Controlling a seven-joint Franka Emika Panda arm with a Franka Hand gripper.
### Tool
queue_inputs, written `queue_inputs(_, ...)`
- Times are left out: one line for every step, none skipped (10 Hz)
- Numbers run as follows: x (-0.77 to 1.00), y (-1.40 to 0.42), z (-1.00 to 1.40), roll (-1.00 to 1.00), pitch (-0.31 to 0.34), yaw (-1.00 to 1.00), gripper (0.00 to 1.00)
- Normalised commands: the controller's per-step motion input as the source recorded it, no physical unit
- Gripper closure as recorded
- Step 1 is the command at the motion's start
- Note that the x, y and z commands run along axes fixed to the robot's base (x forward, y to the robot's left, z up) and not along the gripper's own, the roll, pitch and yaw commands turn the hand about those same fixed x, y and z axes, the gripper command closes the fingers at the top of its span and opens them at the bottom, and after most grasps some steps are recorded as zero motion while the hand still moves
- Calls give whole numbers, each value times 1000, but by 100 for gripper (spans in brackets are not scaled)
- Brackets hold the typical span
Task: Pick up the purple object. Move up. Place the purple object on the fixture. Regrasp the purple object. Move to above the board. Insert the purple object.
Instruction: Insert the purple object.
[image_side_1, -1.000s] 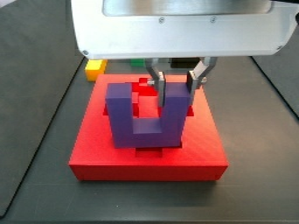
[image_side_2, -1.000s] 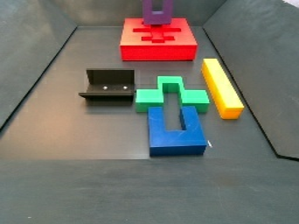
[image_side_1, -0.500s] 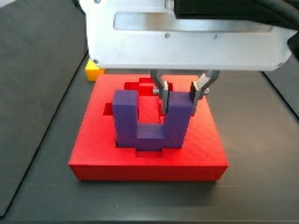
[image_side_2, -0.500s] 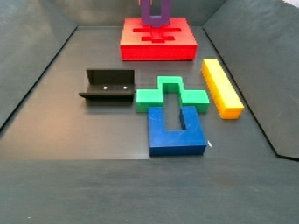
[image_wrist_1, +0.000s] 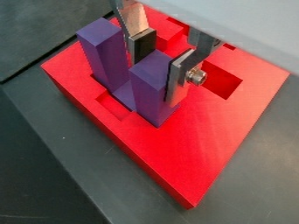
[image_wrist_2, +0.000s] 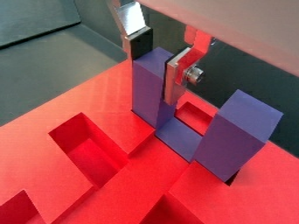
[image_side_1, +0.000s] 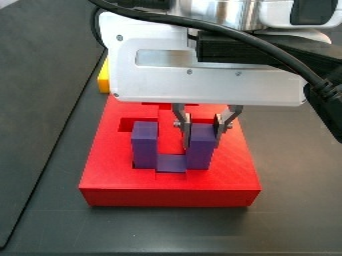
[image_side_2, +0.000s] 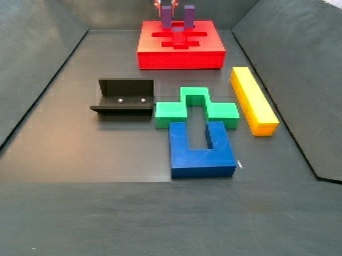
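Clearly the task is in its last step: the purple block (image_side_1: 175, 146) stands prongs-up on the red board (image_side_1: 120, 182), its base sunk into one of the board's recesses, as both wrist views show. The tool (image_wrist_1: 163, 63) is closed on one prong of the block, a silver finger (image_wrist_1: 184, 73) pressed flat against each side of it, while the other prong stands free (image_wrist_2: 239, 131). In a side view the tool (image_side_1: 198, 124) hangs straight down from the arm over the middle of the board, gripping the right-hand prong. The fixture (image_side_2: 123, 98) sits empty on the worktop (image_side_2: 94, 155), well apart from the board, so picking up, resting on the fixture, regrasping and carrying over all appear finished. The green cross block (image_side_2: 198, 130), the blue block and the yellow bar (image_side_2: 253, 99) lie untouched nearer the camera. How fully the block is seated I cannot tell; the base looks level with the recess. What seems left is a final push down, if needed, and letting go.
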Motion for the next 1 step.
queue_inputs(0, 0, 0, 0, 0, 0, 100)
